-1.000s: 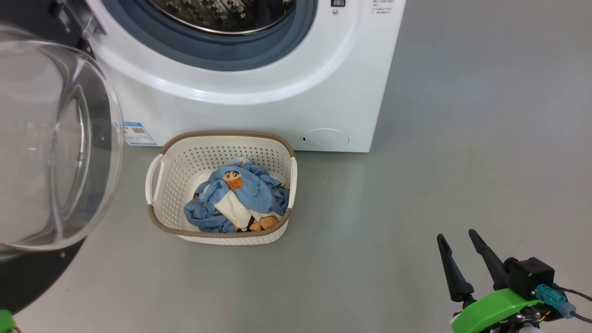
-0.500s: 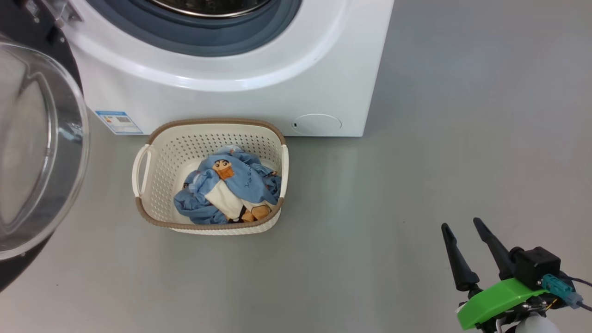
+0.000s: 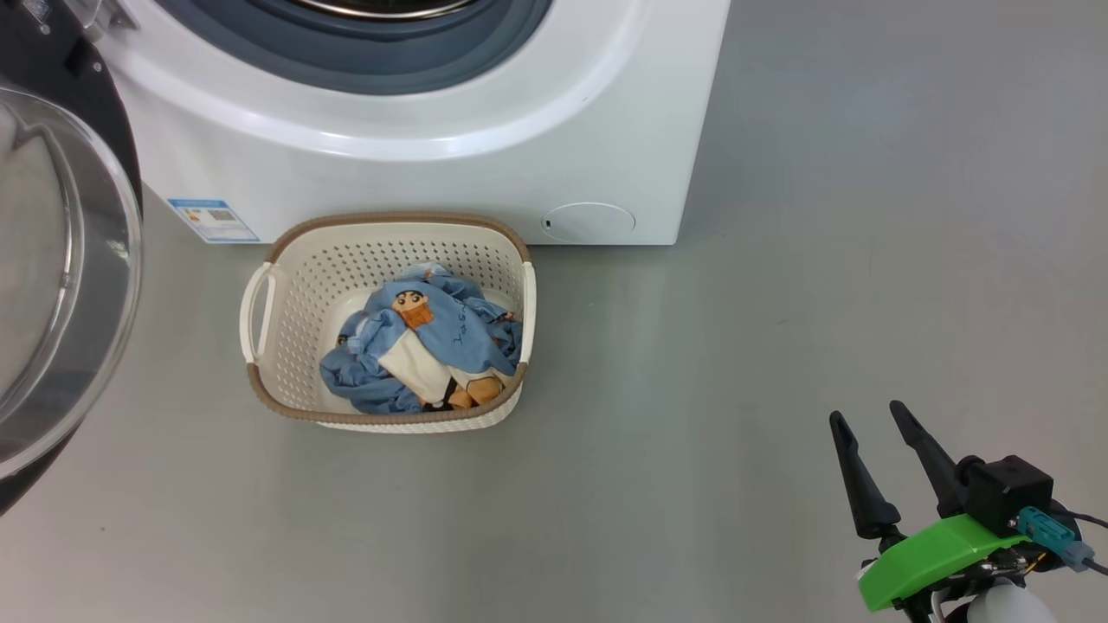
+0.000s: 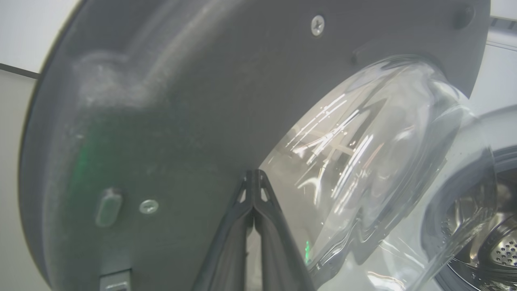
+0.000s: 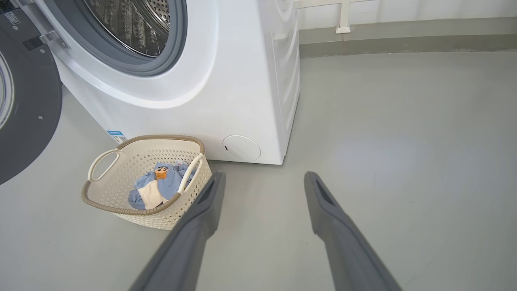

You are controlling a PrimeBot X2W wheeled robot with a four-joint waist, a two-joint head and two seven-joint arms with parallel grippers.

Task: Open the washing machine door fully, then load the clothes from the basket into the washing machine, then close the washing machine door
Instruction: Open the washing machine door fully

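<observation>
Clothes (image 3: 454, 339): rumpled light-blue cartoon-print heap

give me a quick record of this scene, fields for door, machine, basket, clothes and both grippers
door: washing machine door open, swung to the left
machine: washing machine, front opening uncovered
basket: on the floor before the machine
clothes: blue printed heap inside the basket
left gripper: shut, pointing at the door's inner face
right gripper: open, empty, above the floor
</observation>
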